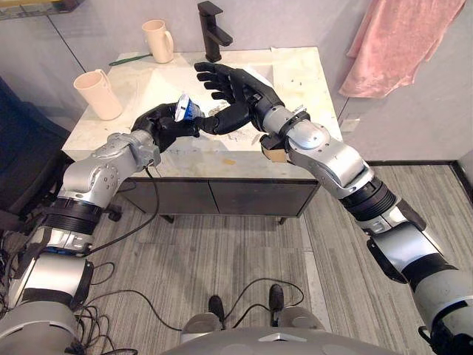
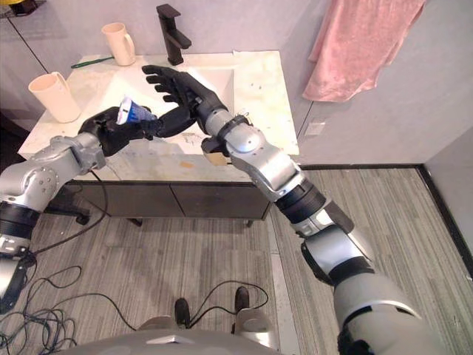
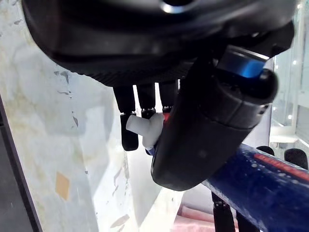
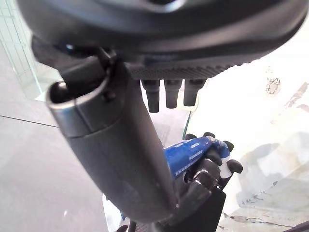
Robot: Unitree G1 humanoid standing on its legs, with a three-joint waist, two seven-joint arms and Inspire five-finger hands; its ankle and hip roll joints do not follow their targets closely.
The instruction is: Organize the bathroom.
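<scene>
So the left hand [image 1: 164,124] is sitting left of centre in the left eye view, over the front edge of the marble vanity top [image 1: 295,81], with its fingers curled tight around a blue toothpaste tube [image 1: 185,110]. The white-capped end pokes past the fingers in the left wrist view, and the blue body runs off the frame toward the lower right corner. The right hand [image 1: 229,87] is just beside it, a bit higher in the frame, fingers spread straight and relaxed, not gripping anything, thumb angled in toward the tube. I can't tell for sure if the thumb is touching it. My read is this is a handover setup: the tube is held up off the counter with its tail offered so the open hand has something free to close on. There are two cream cups, one cup [image 1: 98,94] at the left edge of the counter and another cup [image 1: 158,40] near the top of the frame beside the black faucet [image 1: 213,29], with a green toothbrush [image 1: 131,58] lying flat next to that far one. I'd guess the tube is meant for one of those cups, and the right arm reaches further across. A pink towel [image 1: 399,44] hangs on the wall at the upper right, well apart from all of this.
</scene>
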